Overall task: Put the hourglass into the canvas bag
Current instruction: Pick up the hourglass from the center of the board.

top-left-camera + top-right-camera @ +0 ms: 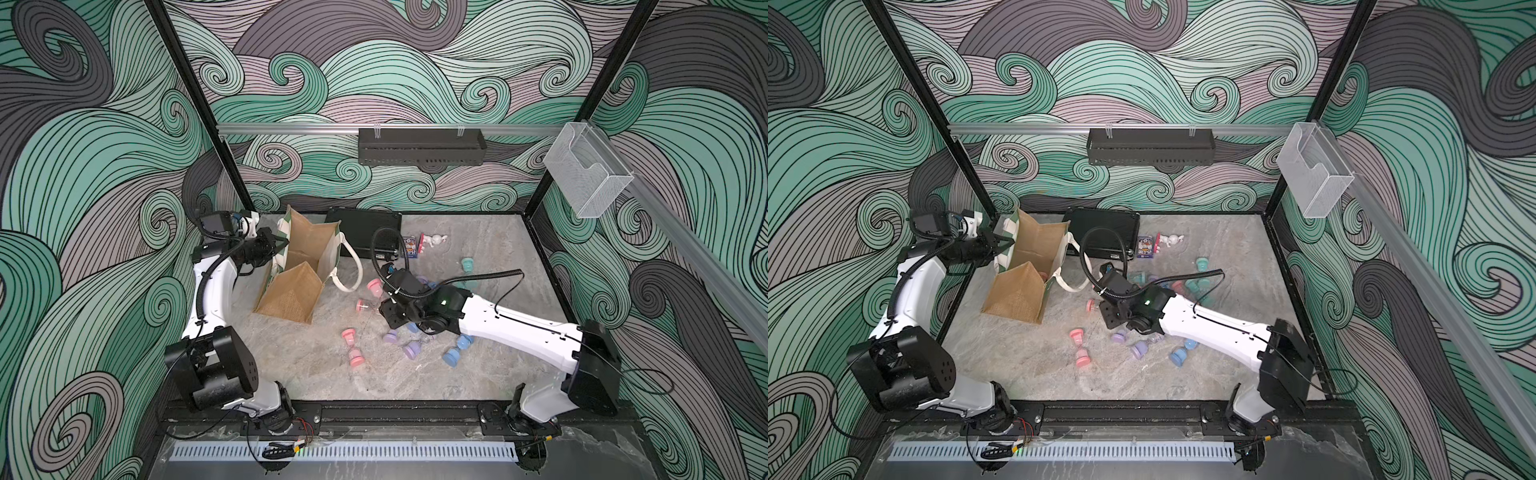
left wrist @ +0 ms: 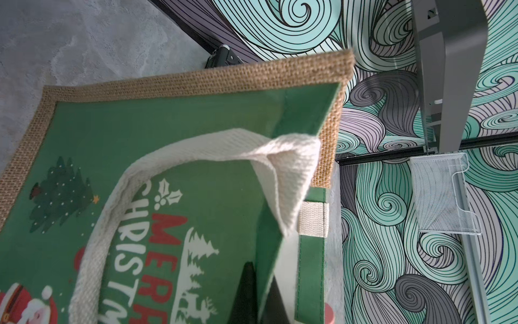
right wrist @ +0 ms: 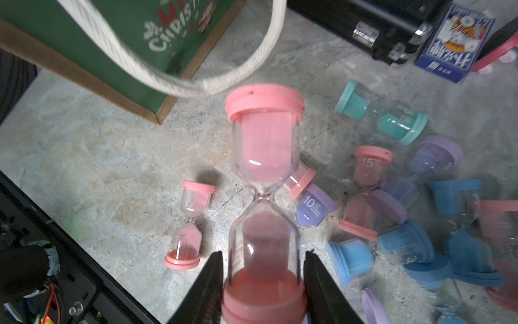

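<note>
Hourglass [image 3: 265, 157], the pink one, is being held by the right tool [image 3: 263, 254]. The two black fingers are closing narrowly on its lower bulb just above the near cap, while the far cap is pointing away from the wrist. In both top views it is sticking out of that tool [image 1: 384, 311] toward the bag, and it appears to be riding clear of the surface [image 1: 316, 374] rather than lying on it. The pick looks done, so the step in hand is the carry to the bag.

Just beyond the far cap, a cream handle [image 3: 224, 70] is looping down from the canvas bag [image 1: 291, 297]. The bag is standing near the held piece with its mouth gaping upward. On the bag's far side the left tool [image 1: 276, 246] is pinching the rim of the green panel and propping the mouth open.

Other hourglasses [image 1: 352, 347] in pink, purple, blue and teal are lying scattered around the right arm. A black case [image 1: 361, 232] and a card pack [image 3: 459, 42] are sitting further back.

The next move is likely calling for a lift high enough to clear the near rim and the hanging handle. After that comes a short travel over the opening, and the fingers should be parting only once the glass is inside the walls. The left tool's hold on the rim is probably what is making that opening usable.
</note>
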